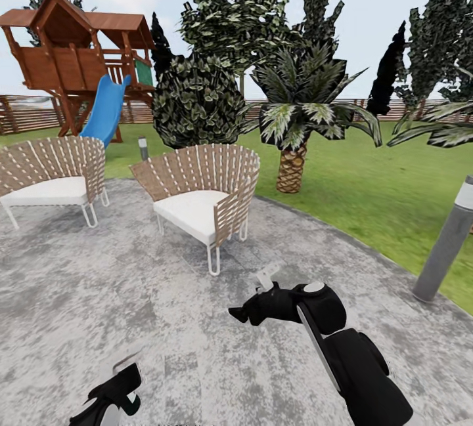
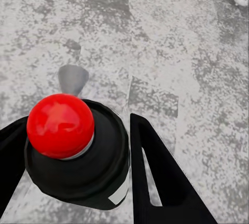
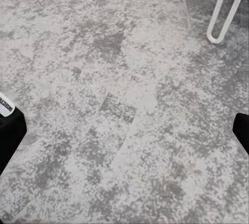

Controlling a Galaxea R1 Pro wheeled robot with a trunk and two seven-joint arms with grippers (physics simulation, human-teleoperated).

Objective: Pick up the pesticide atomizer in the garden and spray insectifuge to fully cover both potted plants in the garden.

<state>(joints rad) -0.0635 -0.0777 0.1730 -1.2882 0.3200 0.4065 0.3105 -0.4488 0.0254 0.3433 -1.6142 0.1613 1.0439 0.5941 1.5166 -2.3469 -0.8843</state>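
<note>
Currently | pesticide atomizer (image 2: 78, 151) is clamped in left gripper (image 2: 78, 182), lower left of the left wrist frame | right gripper (image 3: 124, 130) is spread wide, empty | potted plants must next be located.

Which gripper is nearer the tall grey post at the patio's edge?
Right. The right gripper hangs over the patio, toward the tall grey post; the left gripper sits farther away, on the opposite side.
</note>
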